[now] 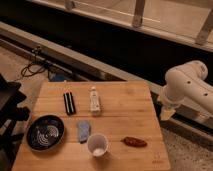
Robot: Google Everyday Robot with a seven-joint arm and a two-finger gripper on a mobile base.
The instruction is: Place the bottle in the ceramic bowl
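Wooden bench (135,105) observed with six items on its top. The bottle (94,100), white and slim, lies on its side in the rear middle of the bench with its narrow neck pointing to the far edge. It is not held and nothing rests on it. A black bar (69,103) lies just to its left, roughly parallel and apart from it. The ceramic bowl (30,137), black and shallow with pale rings inside, sits at the near left corner, well apart from the bottle, with nothing seen inside it. A small blue object (83,130) lies between the bowl and a white cup (97,144); the cup stands upright near the front edge, mouth up. A reddish-brown item (134,142) lies flat to the right of the cup, apart from it. The white arm (187,82) stands off the right side of the bench, bent at its joint. Its hand (167,113) hangs down beside the right edge of the bench, clear of the top and well apart from the bottle and the bowl. Whether the hand is apart or together cannot be told from where I stand. Nothing is seen in its hold. Dark cables (32,67) lie on the floor beyond the far left corner.
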